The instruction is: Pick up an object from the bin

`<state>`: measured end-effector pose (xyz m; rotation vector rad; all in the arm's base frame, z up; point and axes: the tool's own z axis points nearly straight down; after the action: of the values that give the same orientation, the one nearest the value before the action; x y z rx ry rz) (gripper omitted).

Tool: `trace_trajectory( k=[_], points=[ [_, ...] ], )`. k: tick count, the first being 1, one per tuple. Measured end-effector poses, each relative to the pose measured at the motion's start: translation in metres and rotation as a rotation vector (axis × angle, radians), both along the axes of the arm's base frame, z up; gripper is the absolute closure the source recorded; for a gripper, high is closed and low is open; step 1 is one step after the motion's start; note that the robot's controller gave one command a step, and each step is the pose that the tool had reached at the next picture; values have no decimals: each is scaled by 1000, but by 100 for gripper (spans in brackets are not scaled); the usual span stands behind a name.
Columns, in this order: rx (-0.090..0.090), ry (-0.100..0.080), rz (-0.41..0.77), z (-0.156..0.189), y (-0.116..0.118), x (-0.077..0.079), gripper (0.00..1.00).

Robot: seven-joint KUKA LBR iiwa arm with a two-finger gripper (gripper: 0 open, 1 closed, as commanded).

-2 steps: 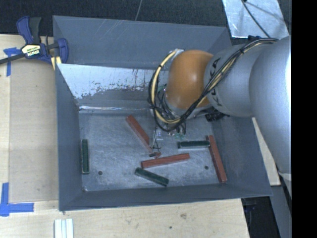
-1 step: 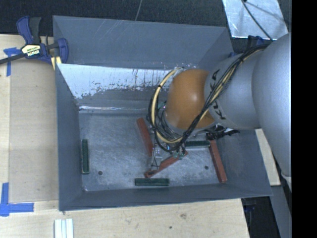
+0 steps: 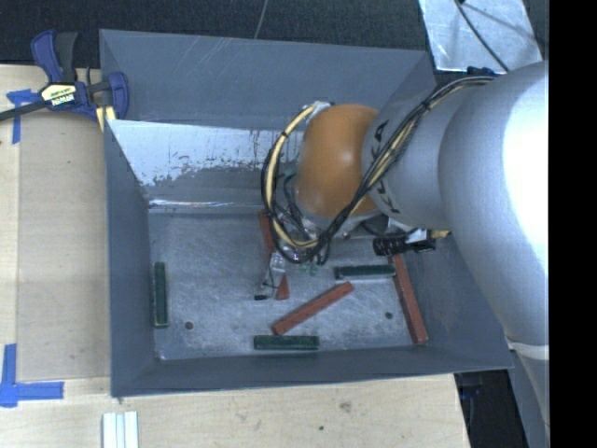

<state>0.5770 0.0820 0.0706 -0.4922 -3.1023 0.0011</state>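
The pincer (image 3: 277, 276) hung low at the floor of the bin (image 3: 131, 250), about mid-floor. Whether it was open or closed I could not tell, since cables and the orange cover hid most of it. Right at its tip lay a red stick (image 3: 282, 288). One end poked out on my side, and what looked like the same stick showed again behind the pincer toward the back wall, though I could not swear it was one piece. I took that for the thing to pick, and nothing showed it gripped yet. To do it well, I judged, the pincer ought to straddle the stick across its narrow width, sit low enough to catch its sides, and close squarely so it would not skate over the metal, then lift straight up clear of the neighbours. Just beside the pincer, nearer me and toward the arm, lay a slanted red stick (image 3: 312, 309). A dark stick (image 3: 364, 272) lay near on the arm's side, and a green stick (image 3: 285, 343) sat by the front wall. A long red stick (image 3: 409, 299) lay farther out under the arm, and a second green stick (image 3: 160, 294) was well apart on the side away from the arm. I counted three red and three dark or green, six in all.
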Motion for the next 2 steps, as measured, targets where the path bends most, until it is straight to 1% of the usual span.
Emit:
trace_trajectory(
  k=[1, 2],
  points=[
    [0, -10, 175, 2, -68, -14, 100],
    [0, -10, 175, 2, -68, -14, 100]
  ],
)
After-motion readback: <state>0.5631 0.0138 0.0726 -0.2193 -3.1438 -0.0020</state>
